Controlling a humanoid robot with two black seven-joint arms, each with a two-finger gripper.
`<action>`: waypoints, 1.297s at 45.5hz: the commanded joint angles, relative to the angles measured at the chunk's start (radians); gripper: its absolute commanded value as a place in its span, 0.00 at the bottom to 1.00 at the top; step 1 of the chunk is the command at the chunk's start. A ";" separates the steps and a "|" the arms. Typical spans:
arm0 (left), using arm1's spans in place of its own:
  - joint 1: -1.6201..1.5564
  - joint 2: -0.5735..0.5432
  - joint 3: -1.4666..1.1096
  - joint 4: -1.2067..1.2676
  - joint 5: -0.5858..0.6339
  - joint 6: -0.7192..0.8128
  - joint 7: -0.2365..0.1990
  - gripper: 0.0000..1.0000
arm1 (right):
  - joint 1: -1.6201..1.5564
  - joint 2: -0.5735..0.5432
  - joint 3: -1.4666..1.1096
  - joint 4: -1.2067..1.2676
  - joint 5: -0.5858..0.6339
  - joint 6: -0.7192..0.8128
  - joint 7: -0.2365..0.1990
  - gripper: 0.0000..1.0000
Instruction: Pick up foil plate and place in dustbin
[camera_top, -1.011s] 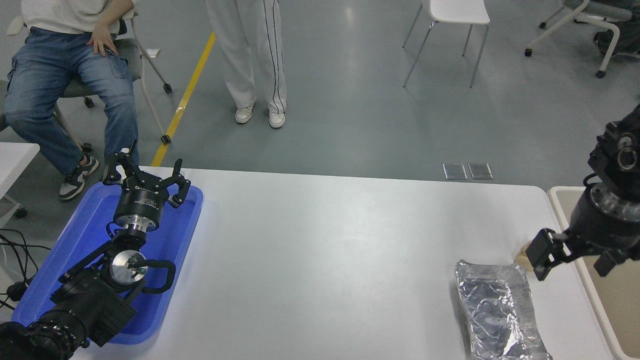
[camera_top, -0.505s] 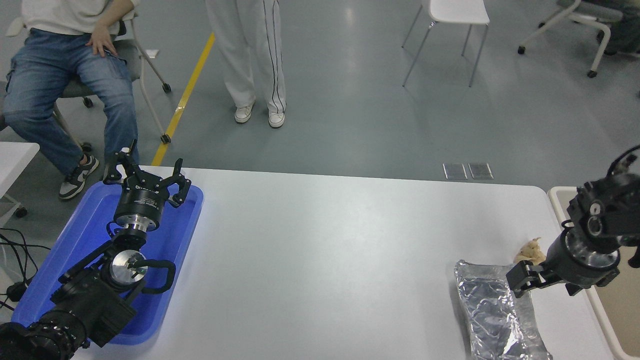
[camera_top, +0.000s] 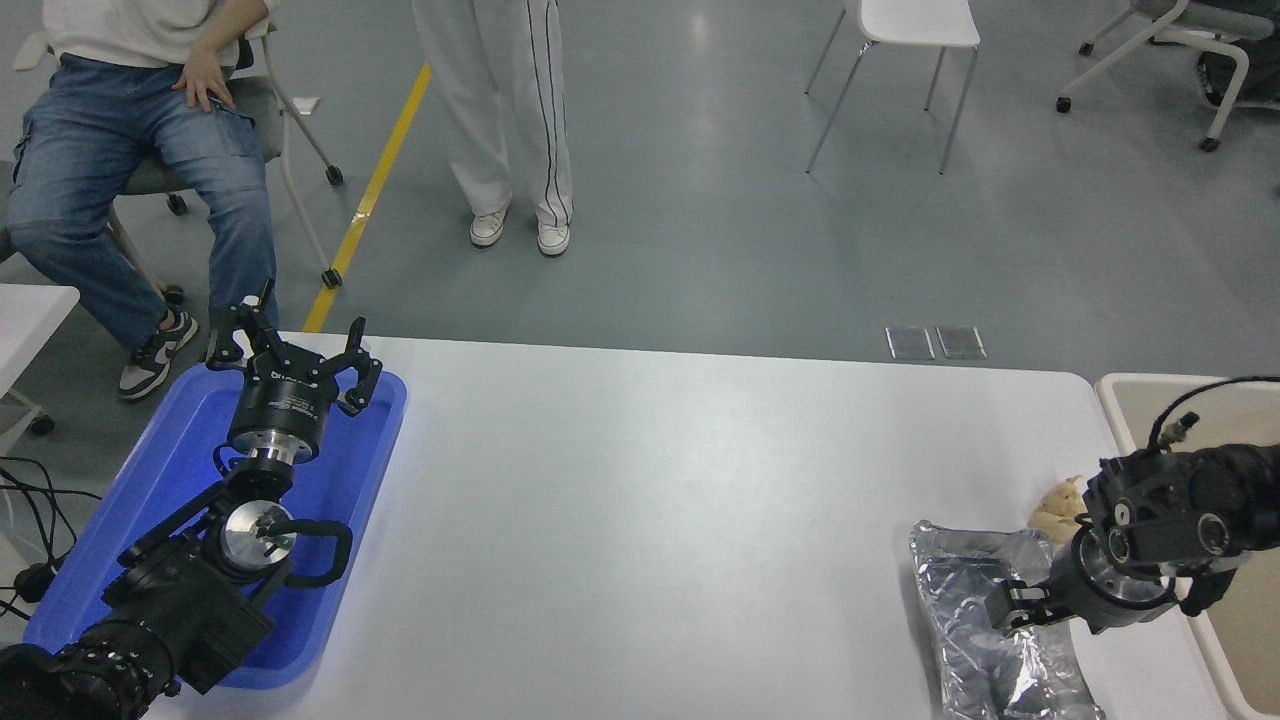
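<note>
The foil plate (camera_top: 1000, 668), a wrinkly silver tray, lies near the table's front right corner. My right gripper (camera_top: 1008, 606) reaches in from the right edge and sits low over the plate's middle, pointing down; its state does not show from here. The dustbin (camera_top: 1112, 388), beige with a thick pale rim, stands just off the table's right end, partly hidden behind my right arm. At the lower left my left gripper (camera_top: 292, 345) is parked open over a blue tray.
The shallow blue tray (camera_top: 330, 500) lies at the table's left end under my left arm. A small beige lumpy wad (camera_top: 1055, 508) sits beside the plate's far right corner. One person sits and another stands beyond the table's far side.
My right arm has moved almost straight down, bringing the gripper low over the middle of the foil plate. The left arm has not moved.
</note>
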 joint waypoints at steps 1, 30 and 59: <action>0.000 -0.001 0.000 0.000 0.000 0.001 0.000 1.00 | -0.081 0.003 0.007 -0.097 0.012 -0.010 -0.001 0.89; 0.000 0.001 0.000 0.001 0.000 0.000 0.000 1.00 | -0.091 -0.015 0.007 -0.097 0.157 0.027 -0.001 0.17; 0.000 -0.001 0.000 0.001 0.000 0.001 0.000 1.00 | -0.075 -0.035 0.030 -0.093 0.167 0.190 0.000 0.00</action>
